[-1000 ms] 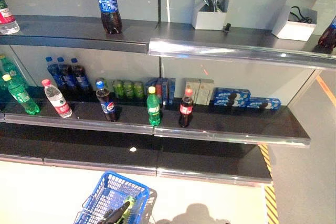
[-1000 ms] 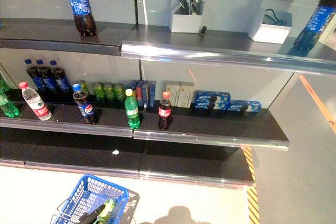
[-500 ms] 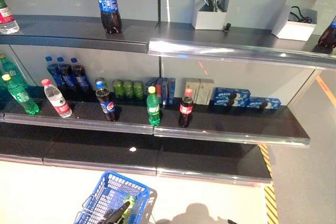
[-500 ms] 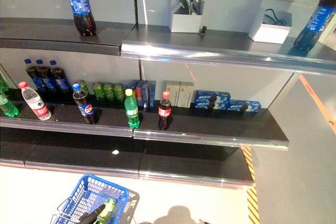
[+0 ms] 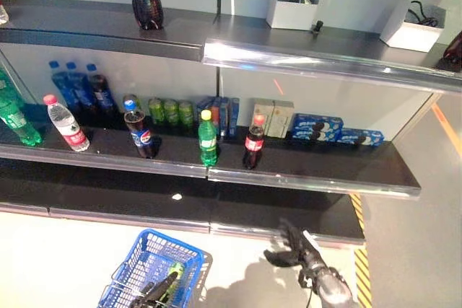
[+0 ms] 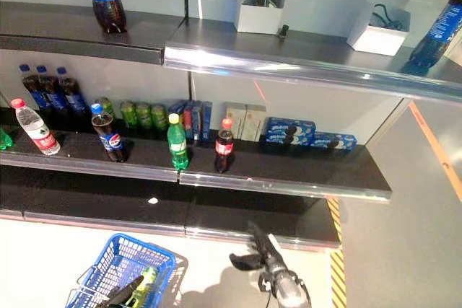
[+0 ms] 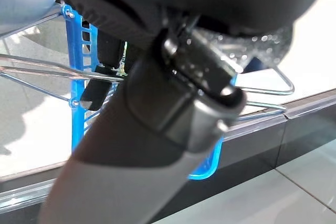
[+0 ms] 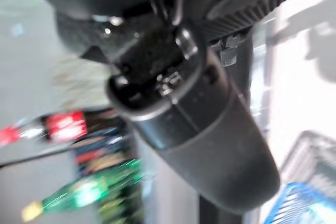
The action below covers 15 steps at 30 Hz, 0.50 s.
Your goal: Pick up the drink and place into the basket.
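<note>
I find the task only partly advanced. The blue basket (image 5: 155,272) sits at the lower left of the frame on the pale floor, and one green bottle (image 6: 144,284) already lies inside it. The drinks left to fetch stand on the middle shelf (image 5: 310,178) at mid-frame: a red-labelled cola bottle (image 5: 253,142), a green soda bottle (image 5: 207,138) beside it, and a blue-capped cola bottle (image 5: 139,129) further left. None is touched.

My right hand (image 5: 294,249) shows at the lower centre-right, well below that shelf, fingers spread and relaxed, holding nothing and touching nothing. I judge it is at the start of a reach toward the shelf; the whole pick and placement remain.

My left hand (image 7: 105,85) sits at the basket's rim; whether its fingers clasp the wire handle I cannot tell.
</note>
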Motion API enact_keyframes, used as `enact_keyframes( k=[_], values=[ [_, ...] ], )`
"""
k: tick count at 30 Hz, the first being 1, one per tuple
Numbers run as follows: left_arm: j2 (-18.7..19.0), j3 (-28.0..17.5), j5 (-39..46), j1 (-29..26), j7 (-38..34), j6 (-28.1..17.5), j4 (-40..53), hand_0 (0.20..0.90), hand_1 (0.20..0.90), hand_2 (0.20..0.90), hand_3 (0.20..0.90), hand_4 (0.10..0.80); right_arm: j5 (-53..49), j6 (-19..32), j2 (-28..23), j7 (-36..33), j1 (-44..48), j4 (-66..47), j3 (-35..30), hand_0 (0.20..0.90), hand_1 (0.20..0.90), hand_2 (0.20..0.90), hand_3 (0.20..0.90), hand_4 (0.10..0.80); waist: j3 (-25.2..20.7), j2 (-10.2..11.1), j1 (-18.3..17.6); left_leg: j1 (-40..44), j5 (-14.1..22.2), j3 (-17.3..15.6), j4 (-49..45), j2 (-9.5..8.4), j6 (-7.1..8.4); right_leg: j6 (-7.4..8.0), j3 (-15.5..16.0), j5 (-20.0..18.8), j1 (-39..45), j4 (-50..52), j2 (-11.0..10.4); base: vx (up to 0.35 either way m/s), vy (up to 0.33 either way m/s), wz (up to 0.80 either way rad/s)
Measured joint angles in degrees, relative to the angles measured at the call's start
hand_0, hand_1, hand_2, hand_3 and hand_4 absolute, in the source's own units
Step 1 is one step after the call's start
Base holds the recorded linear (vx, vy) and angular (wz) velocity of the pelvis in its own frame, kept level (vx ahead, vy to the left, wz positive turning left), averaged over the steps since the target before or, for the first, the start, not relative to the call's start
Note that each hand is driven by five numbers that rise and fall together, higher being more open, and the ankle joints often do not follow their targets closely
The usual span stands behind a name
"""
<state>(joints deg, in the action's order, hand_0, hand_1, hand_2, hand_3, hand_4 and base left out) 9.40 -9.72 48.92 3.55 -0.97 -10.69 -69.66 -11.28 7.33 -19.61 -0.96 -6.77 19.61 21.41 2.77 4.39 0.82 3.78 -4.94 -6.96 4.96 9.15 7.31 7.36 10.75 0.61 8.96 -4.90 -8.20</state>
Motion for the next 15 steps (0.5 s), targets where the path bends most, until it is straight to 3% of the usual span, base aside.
enact_keyframes(
  k=[7,15],
  values=[
    [-0.3,-1.8,0.0,0.8,0.3,-0.3,0.5,0.3,0.3,0.3,0.2,0.1,-0.1,-0.3,-4.4,2.1,0.5,-17.6,-3.9,0.9,0.9,0.9,0.9,0.8,0.5,-0.1,-1.2,0.1,0.1,-0.5,0.3,0.23,0.09,-0.04,-0.3,0.0,-0.1,-0.3,0.1,0.037,0.016,-0.02],
    [-1.9,-2.4,-0.5,1.6,0.2,-1.4,1.6,0.3,0.3,0.3,0.2,0.1,-3.9,0.7,-5.4,-5.4,2.5,-25.8,-11.5,0.9,0.9,0.9,0.9,0.8,1.1,-1.0,-1.1,0.4,0.3,-1.7,0.0,0.27,0.1,-0.04,-1.3,0.0,-0.4,0.0,0.1,0.065,0.029,-0.05]
  ],
)
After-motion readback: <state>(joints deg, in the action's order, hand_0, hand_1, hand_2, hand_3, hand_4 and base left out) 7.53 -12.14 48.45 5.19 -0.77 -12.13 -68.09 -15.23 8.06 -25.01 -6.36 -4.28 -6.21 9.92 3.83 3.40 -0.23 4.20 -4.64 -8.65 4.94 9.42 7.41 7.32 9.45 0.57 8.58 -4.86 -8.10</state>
